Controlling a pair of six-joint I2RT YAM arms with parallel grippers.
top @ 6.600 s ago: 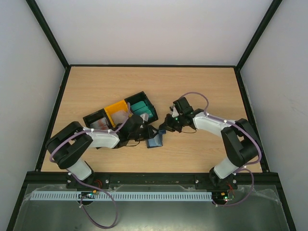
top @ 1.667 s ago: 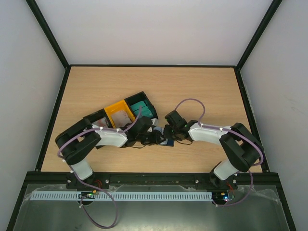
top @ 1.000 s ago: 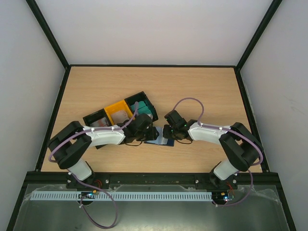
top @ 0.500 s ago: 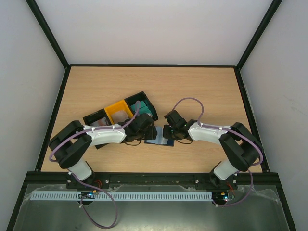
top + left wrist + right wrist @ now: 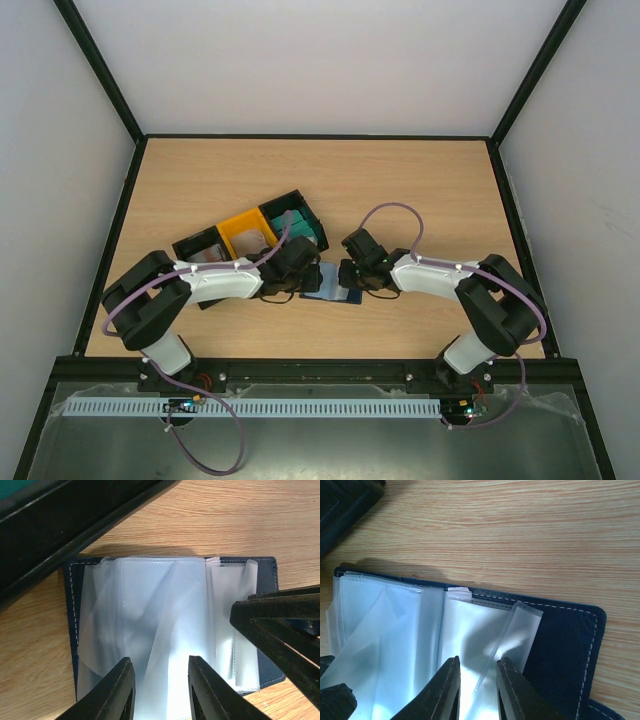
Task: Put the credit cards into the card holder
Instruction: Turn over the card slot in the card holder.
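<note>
The left tool (image 5: 160, 672) and right tool (image 5: 477, 669) stand narrow on the card holder's (image 5: 560, 650) clear sleeves (image 5: 150, 595), grip unclear; tugging a slick sleeve could drag it toward the tray (image 5: 236, 222) at 10 o'clock.

a light wooden table (image 5: 420, 180) carries a black-and-yellow tray (image 5: 236, 220), lying askew left of centre. just beside the tray's right end the navy card holder (image 5: 338, 294) lies open and flat, clear sleeves up.
</note>
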